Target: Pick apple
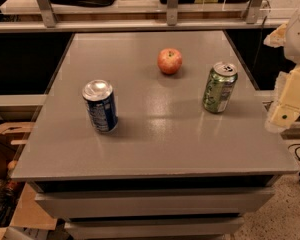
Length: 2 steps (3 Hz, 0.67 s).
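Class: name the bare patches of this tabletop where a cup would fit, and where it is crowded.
Widest: the front strip of the table, before the blue can and green can. Also the far-left corner, behind the blue can. Tightest: between apple and green can. The gripper hangs past the right edge, beside the green can.

Table (155, 139) bears apple (169, 61), blue can (100, 106), green can (219, 87); tool (282, 115) beside it.

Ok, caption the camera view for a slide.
Apple, blue can and green can on grey table; gripper beside its right edge.
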Each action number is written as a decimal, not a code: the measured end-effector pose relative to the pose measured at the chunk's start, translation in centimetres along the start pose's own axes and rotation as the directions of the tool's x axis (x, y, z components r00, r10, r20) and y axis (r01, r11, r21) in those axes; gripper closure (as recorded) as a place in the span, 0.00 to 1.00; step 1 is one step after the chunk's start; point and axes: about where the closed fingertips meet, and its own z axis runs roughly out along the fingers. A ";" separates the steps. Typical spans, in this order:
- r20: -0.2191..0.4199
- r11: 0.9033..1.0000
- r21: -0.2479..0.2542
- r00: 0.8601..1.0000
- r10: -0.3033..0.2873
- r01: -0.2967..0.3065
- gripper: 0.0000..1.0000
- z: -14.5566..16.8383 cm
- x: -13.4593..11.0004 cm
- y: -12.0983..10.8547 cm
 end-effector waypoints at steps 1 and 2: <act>0.000 1.000 0.000 1.000 0.000 0.000 0.00 0.0 0.0 0.0; -0.015 0.999 0.018 0.999 0.045 -0.045 0.00 -0.2 -0.4 -1.2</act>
